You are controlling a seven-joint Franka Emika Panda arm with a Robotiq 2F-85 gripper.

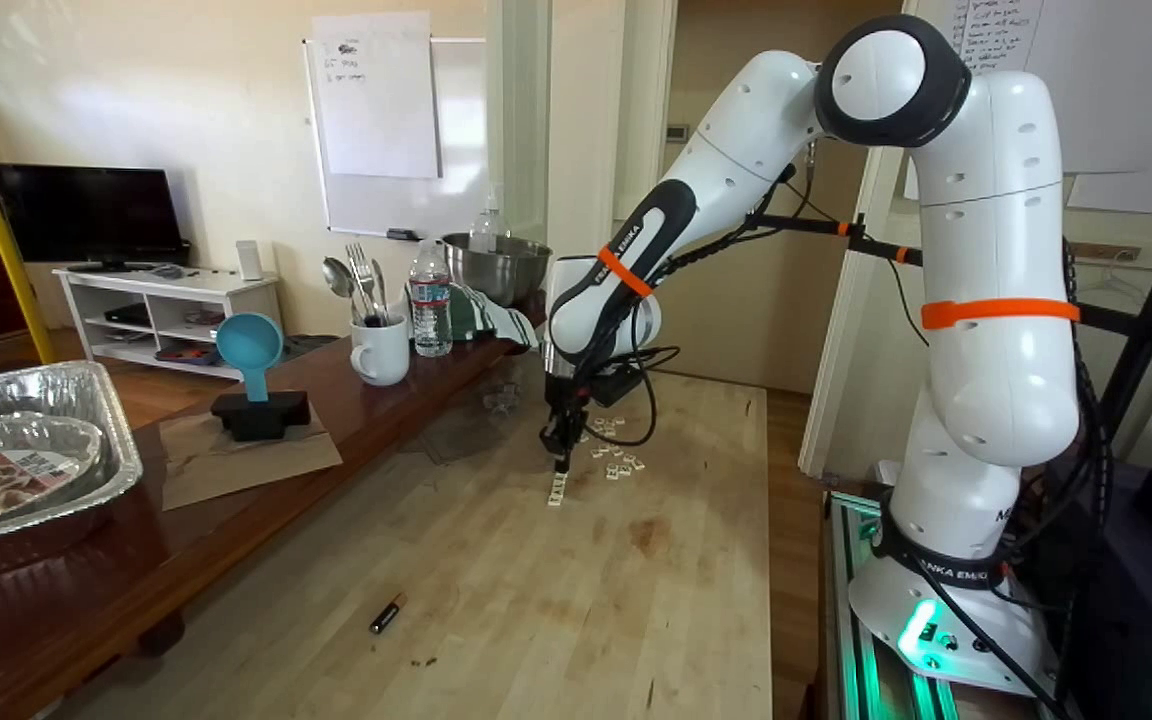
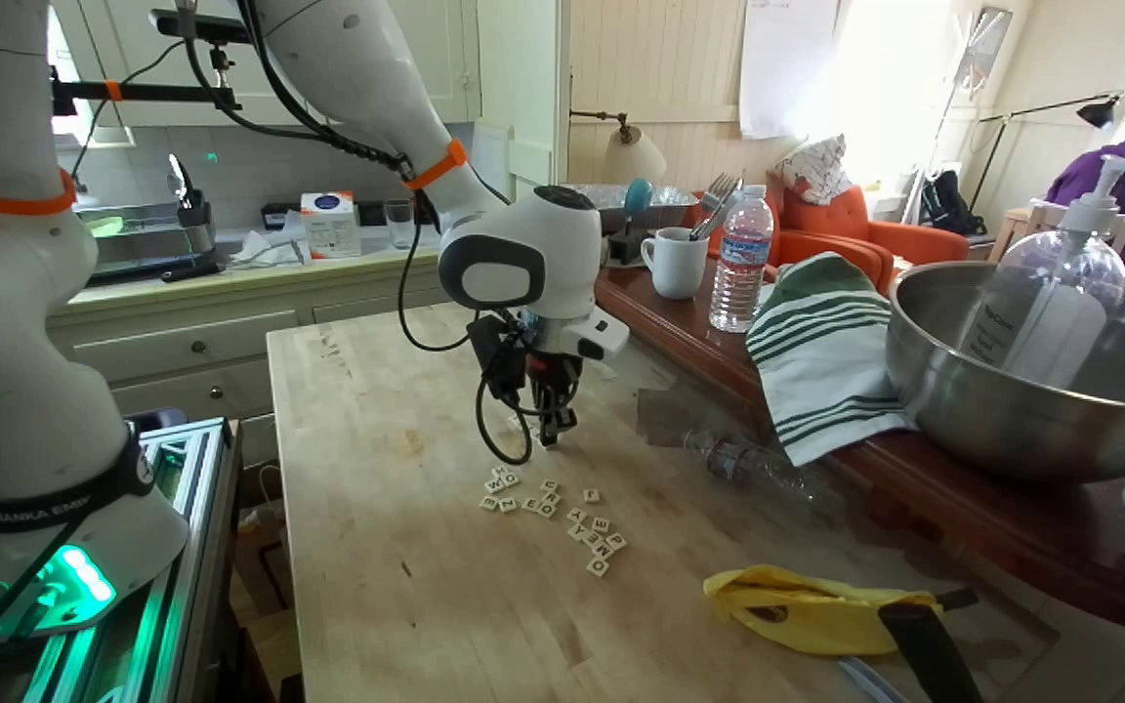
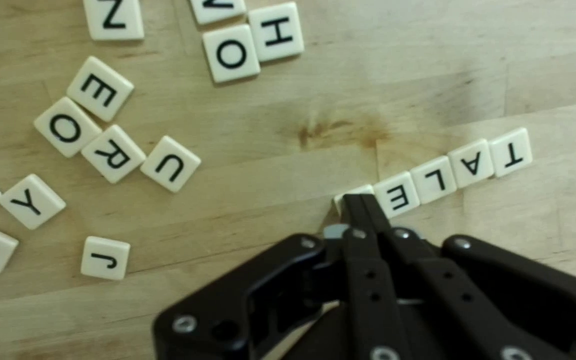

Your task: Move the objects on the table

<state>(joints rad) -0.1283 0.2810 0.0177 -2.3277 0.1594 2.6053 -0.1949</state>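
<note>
Tool (image 3: 363,198), jaws together, at partly hidden end tile (image 3: 358,190) in row of letter tiles (image 3: 433,180) on wooden worktop (image 1: 556,600); contact unclear. Loose tiles (image 3: 113,153), some touching each other, scattered nearby, letters up.

Seventeen-plus tiles (image 3: 231,53), one battery (image 1: 387,613)

White glare (image 2: 880,88) washes out part of an exterior view.
</note>
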